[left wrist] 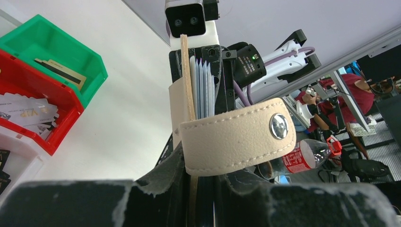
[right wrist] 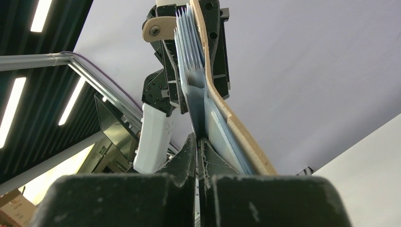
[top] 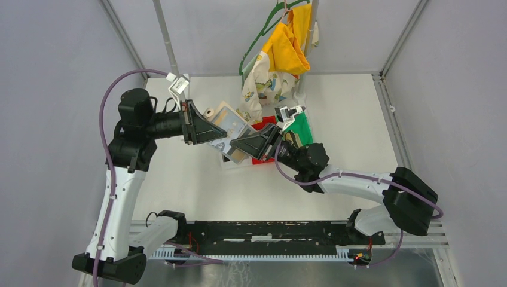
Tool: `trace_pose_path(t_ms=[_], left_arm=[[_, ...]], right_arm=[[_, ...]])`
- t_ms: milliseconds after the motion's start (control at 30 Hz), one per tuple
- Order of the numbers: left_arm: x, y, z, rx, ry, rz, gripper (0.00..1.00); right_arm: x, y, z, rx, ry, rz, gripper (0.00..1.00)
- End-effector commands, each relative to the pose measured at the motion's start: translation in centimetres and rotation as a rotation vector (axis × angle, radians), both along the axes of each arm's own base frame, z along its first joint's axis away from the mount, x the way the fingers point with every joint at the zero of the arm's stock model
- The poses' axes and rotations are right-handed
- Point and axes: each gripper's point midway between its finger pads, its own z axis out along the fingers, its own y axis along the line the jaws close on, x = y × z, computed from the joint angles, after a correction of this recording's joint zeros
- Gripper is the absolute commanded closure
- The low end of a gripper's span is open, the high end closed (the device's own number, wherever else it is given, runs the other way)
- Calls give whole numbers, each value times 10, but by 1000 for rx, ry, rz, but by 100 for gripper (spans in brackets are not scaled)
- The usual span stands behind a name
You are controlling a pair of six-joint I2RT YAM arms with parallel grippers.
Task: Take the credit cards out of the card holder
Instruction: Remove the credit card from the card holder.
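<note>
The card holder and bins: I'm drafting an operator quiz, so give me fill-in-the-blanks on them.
The left gripper and the right gripper hold the card holder ___ the table.
The red bin sits between the green bin and the ___ bin.
The gold card lies in the ___ bin.
Missing: above; white; green.
</note>
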Motion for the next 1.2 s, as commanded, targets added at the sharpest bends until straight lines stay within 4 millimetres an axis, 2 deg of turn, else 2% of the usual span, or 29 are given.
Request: trace_pose_path(t_ms=[0,267,467,500,567,667,800,1167], left_arm=[[-26,-3,27,-42,-55,-103,80],[-27,-3,34,-53,-56,-106,80],[-25,-3,33,-55,-49,-102,78],[-25,-3,33,-55,-53,-101,77],[-25,-3,31,-52,-54,-98,77],[-24,-3,29,-47,-54,-92,76],[-23,-2,27,-39,-59,-84,76],[-18,-2,24,-30,-61,-67,76]], right_arm=[[4,-17,9,65,-12,-39,100],[-1,-33,-4,59,-13,-63,100],[-1,-33,-1,62,-19,-63,100],[-1,-31,0,63,-26,-58,97],[-4,-29,8,74,-48,-42,81],[-13,-28,23,111,-102,1,72],[-18,-28,30,122,-128,26,66],[-17,-24,35,117,-121,37,63]])
